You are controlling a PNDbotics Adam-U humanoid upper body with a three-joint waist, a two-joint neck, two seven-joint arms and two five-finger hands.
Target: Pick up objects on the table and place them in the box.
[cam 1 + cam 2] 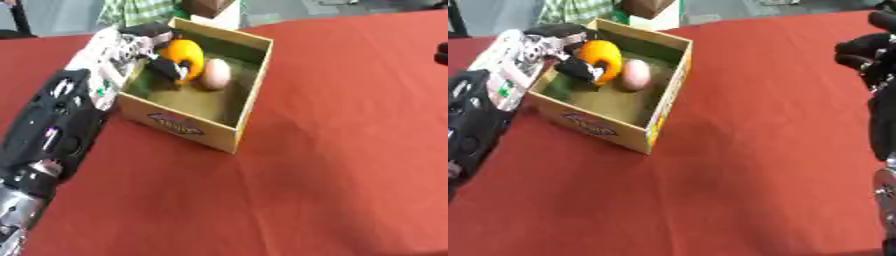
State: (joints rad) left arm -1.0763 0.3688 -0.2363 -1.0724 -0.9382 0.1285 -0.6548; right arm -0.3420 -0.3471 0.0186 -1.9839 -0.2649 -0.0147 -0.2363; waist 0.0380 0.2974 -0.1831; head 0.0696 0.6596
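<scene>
Left hand holds an orange object inside the box

The left hand (162,52) curls round the orange object (185,56), long axis upright, beside a pink egg-shaped thing (215,74) in the box (249,95). Right hand (868,50) at the right edge; fingers unclear.

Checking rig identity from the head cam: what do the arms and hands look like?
Left arm: black casing, silver section at the lower end, a silver-white wrist section with dark cut-outs and a small green mark. Left hand: black fingers. Right hand: black, at the right edge. Right arm: black, silver joint lower down.
</scene>
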